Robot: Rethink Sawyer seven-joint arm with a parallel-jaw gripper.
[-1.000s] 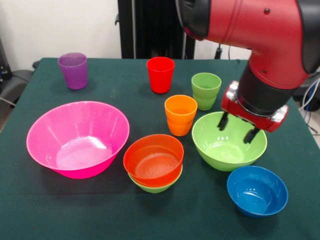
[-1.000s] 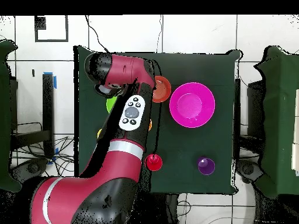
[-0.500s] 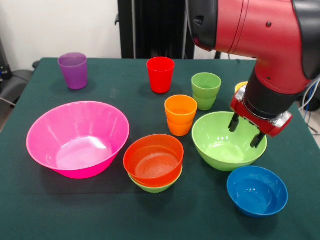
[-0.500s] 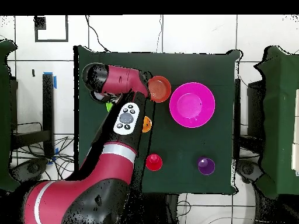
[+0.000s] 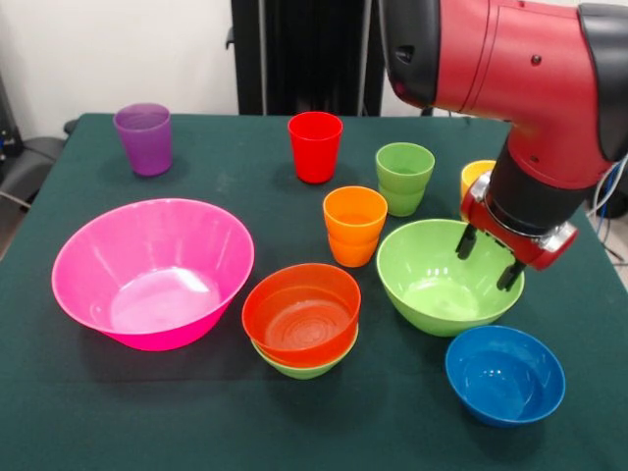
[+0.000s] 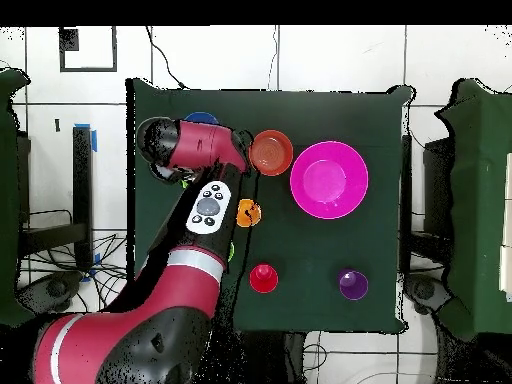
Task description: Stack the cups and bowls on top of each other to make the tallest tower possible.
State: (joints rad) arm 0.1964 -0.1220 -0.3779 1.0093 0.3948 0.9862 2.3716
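Observation:
My gripper (image 5: 488,258) is open, its two black fingers hanging at the right rim of the large lime green bowl (image 5: 432,285), with nothing held. The red-orange bowl (image 5: 301,314) sits nested in a smaller green bowl (image 5: 306,368). The huge pink bowl (image 5: 152,272) is at the left and the blue bowl (image 5: 504,375) at the front right. Purple (image 5: 143,138), red (image 5: 315,146), light green (image 5: 403,178) and orange (image 5: 353,225) cups stand upright. The arm half hides the yellow cup (image 5: 474,177). From overhead the arm (image 6: 200,160) covers the gripper and the green bowl.
The dark green table (image 5: 196,422) bears everything. Overhead, the pink bowl (image 6: 329,180), red-orange bowl (image 6: 270,152), orange cup (image 6: 248,212), red cup (image 6: 263,278) and purple cup (image 6: 351,284) show beside the arm. Cables hang by the table's right edge (image 5: 608,196).
In the front view the gripper has shifted right across the large green bowl to its right rim, still open. The yellow cup has come into sight behind the arm. No object moved.

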